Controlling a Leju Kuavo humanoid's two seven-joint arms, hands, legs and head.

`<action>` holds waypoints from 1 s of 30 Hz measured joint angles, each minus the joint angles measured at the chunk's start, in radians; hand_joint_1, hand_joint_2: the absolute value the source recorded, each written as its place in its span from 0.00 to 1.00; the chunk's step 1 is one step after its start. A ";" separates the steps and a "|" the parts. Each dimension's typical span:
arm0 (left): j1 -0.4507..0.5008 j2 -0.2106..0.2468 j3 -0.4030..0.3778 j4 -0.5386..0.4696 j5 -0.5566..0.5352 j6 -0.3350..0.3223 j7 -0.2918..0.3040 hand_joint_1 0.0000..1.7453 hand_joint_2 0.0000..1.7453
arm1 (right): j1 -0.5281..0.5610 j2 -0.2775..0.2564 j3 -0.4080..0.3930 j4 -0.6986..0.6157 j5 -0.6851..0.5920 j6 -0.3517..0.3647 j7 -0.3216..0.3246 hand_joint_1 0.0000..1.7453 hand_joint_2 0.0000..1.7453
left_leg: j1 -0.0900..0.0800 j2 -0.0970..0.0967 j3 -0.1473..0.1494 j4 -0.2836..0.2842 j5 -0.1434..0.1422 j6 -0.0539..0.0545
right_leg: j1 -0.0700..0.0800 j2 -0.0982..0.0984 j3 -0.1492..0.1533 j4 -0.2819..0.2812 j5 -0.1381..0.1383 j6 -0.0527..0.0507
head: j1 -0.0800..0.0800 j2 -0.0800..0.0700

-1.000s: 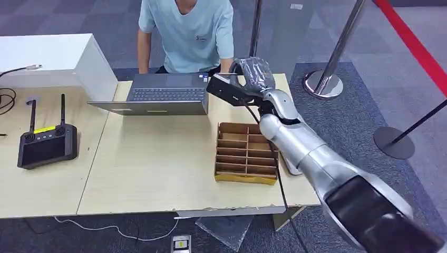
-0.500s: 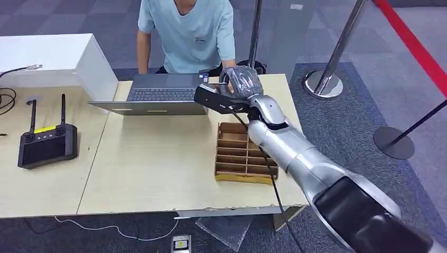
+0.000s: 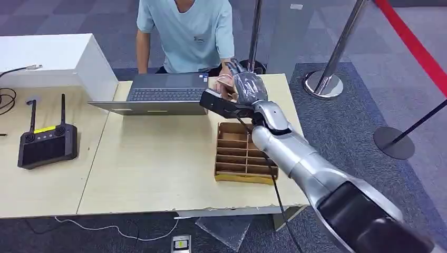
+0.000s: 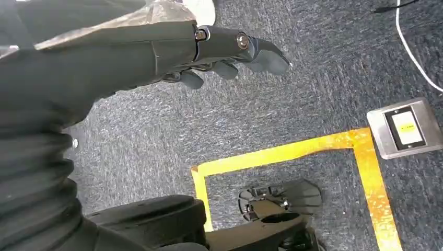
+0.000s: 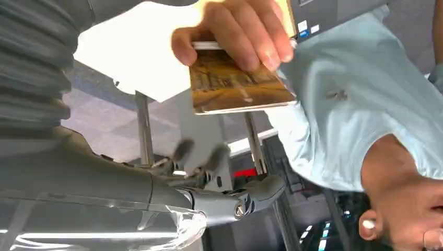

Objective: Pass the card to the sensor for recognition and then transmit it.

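Note:
My right hand (image 3: 246, 87) is raised over the table's far edge, in front of a seated person. In the right wrist view the person's hand (image 5: 235, 31) pinches a golden-brown card (image 5: 237, 86) by one edge. My right hand (image 5: 198, 183) is a little way from the card, fingers (image 5: 209, 157) apart and not touching it, nothing held. In the head view the person's hand (image 3: 226, 79) is right beside my right hand. My left hand (image 4: 198, 47) hangs over the grey carpet, loosely curved and holding nothing.
An open laptop (image 3: 163, 92) sits at the table's far edge, left of my right hand. A cardboard divider box (image 3: 246, 153) lies under my right forearm. A black remote controller (image 3: 46, 142) and a white box (image 3: 52, 58) are at left. Stanchion bases (image 3: 324, 81) stand at right.
My right hand has moved a little left and lower over the table's far edge. The person's hand has come up beside it.

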 joint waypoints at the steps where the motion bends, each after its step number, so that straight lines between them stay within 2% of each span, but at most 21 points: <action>1: 0.001 0.000 0.000 0.000 0.002 0.000 0.000 0.00 1.00 | 0.003 -0.007 -0.001 -0.009 -0.004 -0.007 -0.001 0.00 1.00 | 0.000 0.000 0.000 0.000 0.000 0.000 | 0.000 0.000 0.000 0.000 0.000 0.000 | 0.000 0.000; 9: 0.005 0.000 0.000 0.000 0.015 0.004 -0.011 0.00 1.00 | 0.054 -0.073 -0.026 -0.127 0.011 -0.075 0.012 0.00 1.00 | 0.000 0.000 0.000 0.000 0.000 0.000 | 0.000 0.000 0.000 0.000 0.000 0.000 | 0.000 0.000; 15: 0.016 0.004 0.000 0.000 0.021 0.006 -0.020 0.00 1.00 | 0.111 -0.159 -0.068 -0.301 0.071 -0.079 0.093 0.00 1.00 | 0.000 0.000 0.000 0.001 0.000 0.000 | 0.000 0.000 0.000 0.000 0.000 0.000 | 0.000 0.000; 21: 0.029 0.010 0.000 0.001 0.036 0.011 -0.030 0.00 1.00 | 0.180 -0.285 -0.158 -0.540 0.098 -0.041 0.183 0.00 1.00 | 0.000 -0.001 0.000 0.001 0.000 0.000 | -0.001 0.000 0.000 0.000 0.000 0.000 | 0.000 0.000; 30: 0.035 0.017 0.003 0.002 0.052 0.015 -0.038 0.00 1.00 | 0.306 -0.450 -0.322 -0.773 0.079 -0.038 0.253 0.00 1.00 | 0.000 -0.001 0.001 0.002 0.000 0.000 | -0.001 0.000 0.001 0.000 0.000 0.000 | 0.000 0.000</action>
